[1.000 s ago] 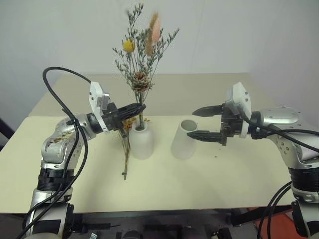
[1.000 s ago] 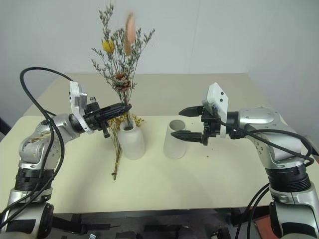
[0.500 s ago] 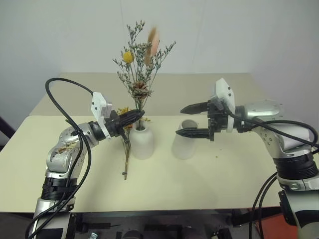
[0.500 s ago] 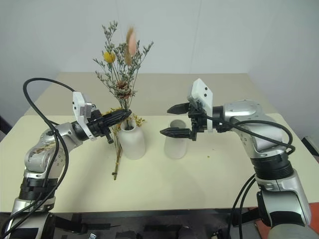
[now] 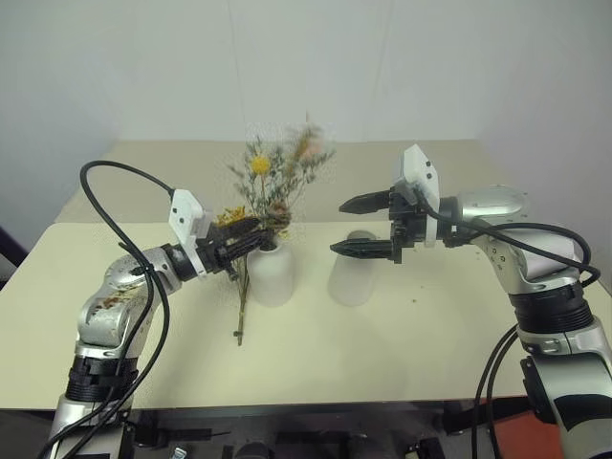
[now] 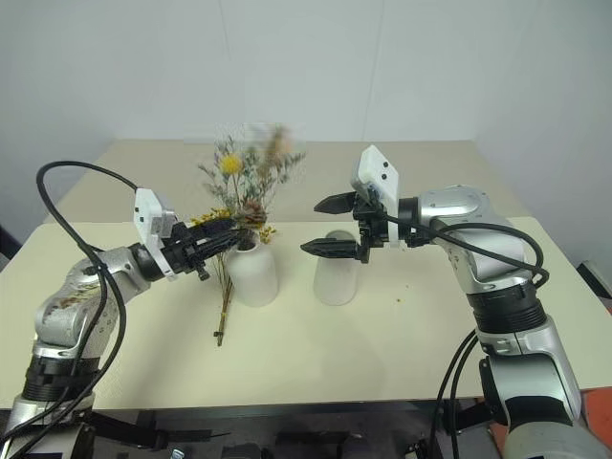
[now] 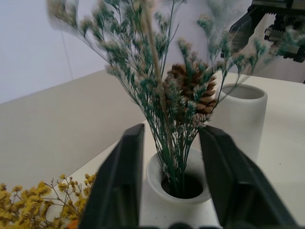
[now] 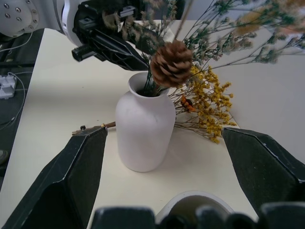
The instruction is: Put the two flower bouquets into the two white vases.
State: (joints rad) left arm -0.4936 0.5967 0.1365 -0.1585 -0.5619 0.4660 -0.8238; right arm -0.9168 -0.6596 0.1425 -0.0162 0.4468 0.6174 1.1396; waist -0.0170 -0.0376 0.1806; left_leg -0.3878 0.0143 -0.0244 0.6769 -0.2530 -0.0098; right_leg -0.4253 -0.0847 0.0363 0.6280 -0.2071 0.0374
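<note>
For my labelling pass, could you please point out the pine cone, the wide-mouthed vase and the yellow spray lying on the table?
Pine cone (image 8: 171, 63), right wrist view, middle of its scales.
Wide-mouthed vase (image 7: 242, 117), left wrist view, side wall below the rim.
Yellow spray (image 8: 209, 107), right wrist view, cluster of yellow blossoms.

Both arms are built of rounded silver-grey metal segments joined by black bands; the left arm (image 5: 113, 311) has a worn, mottled sheen on its upper segment, the right arm (image 5: 535, 273) looks cleaner and brighter; a black cable loops high over the left arm, and more black cables run along and hang below the right; a white angular block sits on each wrist; the left gripper (image 5: 256, 234) and right gripper (image 5: 352, 226) each carry two tapered matte-black fingers; small screws dot a silver housing (image 8: 19, 16)
</note>
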